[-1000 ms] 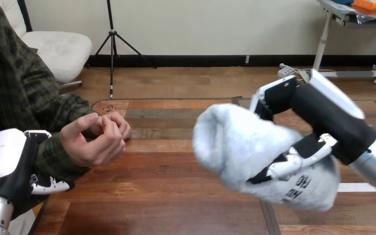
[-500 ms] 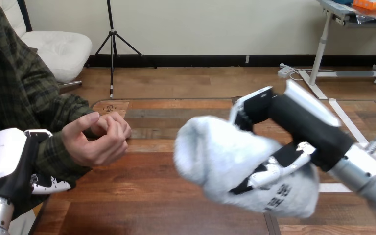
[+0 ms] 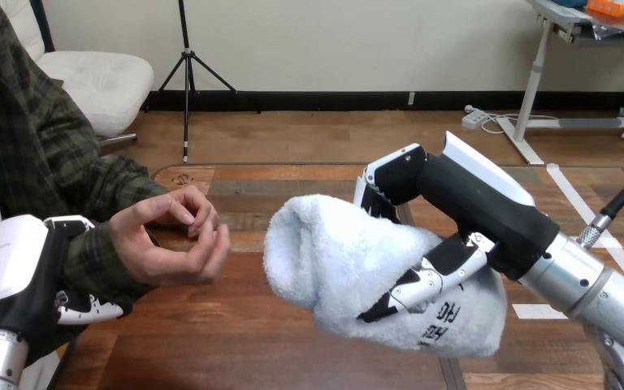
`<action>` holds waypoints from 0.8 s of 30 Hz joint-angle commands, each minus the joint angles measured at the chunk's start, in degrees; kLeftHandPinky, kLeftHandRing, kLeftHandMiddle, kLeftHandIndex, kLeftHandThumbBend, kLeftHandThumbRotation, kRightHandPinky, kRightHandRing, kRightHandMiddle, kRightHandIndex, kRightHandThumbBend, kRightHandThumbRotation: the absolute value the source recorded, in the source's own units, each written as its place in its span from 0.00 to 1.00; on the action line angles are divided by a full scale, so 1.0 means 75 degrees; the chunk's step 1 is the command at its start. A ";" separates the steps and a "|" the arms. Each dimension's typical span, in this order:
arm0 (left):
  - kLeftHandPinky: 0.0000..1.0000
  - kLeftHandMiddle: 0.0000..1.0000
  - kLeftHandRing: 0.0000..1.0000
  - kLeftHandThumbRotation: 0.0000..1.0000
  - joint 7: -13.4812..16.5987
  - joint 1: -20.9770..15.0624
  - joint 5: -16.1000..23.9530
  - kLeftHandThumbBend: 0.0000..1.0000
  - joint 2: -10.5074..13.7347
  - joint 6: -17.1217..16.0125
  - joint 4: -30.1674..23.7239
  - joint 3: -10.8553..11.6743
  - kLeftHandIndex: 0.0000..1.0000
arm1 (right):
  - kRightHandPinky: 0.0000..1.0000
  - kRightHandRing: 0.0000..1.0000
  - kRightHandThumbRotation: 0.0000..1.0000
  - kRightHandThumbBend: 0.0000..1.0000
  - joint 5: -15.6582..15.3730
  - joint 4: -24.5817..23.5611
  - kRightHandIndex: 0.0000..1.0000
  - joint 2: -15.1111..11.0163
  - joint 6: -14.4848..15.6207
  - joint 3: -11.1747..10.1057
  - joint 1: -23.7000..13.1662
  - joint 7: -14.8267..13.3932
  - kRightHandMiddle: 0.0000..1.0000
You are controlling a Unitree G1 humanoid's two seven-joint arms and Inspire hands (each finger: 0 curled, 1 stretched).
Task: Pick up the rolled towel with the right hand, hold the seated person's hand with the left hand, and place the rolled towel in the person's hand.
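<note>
Seen from the robot's side of the room, the broad brown wooden table (image 3: pixel 276 357), laid in long planks of lighter and darker tone, runs across the whole lower half of the scene. Over its right half comes the robot's right arm, a silver forearm (image 3: pixel 593 284) entering from the lower right corner and ending in the black, white-shelled right hand (image 3: pixel 475 207). That hand is clamped on the pale grey, fluffy rolled towel (image 3: pixel 333 252): its fingers (image 3: pixel 390 175) hook over the far side of the roll and its thumb (image 3: pixel 422 280) presses across the near side, so the towel is carried clear of the tabletop near the middle of the view. The roll lies slanted, its rounded end pointing left toward the seated person and its other end hanging low under the palm. At the view's lower left the robot's left hand (image 3: pixel 12 268), white shell uppermost, is closed round the person's wrist where the dark green checked sleeve (image 3: pixel 89 260) ends; its jointed fingers (image 3: pixel 89 309) curl beneath the cuff. Just beyond it the person's hand (image 3: pixel 175 244) is raised over the table's left part, fingers loosely curled, thumb uppermost. The towel and this hand are near but apart, with bare planks showing between them. Smallest of all, a patch of dark print (image 3: pixel 439 321) sits on the towel's lower right end, partly folded and tilted, too broken by the pile to read as words.
</note>
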 commanded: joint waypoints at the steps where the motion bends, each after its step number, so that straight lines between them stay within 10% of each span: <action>1: 0.39 0.51 0.45 0.00 -0.0026 -0.0150 -0.0096 0.91 -0.0173 -0.0093 -0.0459 -0.0040 0.50 | 0.12 0.17 0.00 0.75 0.0028 0.0058 0.29 0.0205 -0.0014 0.0025 -0.0920 -0.0145 0.24; 24: 0.37 0.49 0.44 0.00 -0.0353 -0.0095 -0.0238 0.92 -0.0337 -0.0104 -0.0825 -0.0042 0.49 | 0.11 0.16 0.00 0.75 -0.0386 0.0855 0.29 0.0563 -0.0268 0.0424 -0.1666 -0.0182 0.23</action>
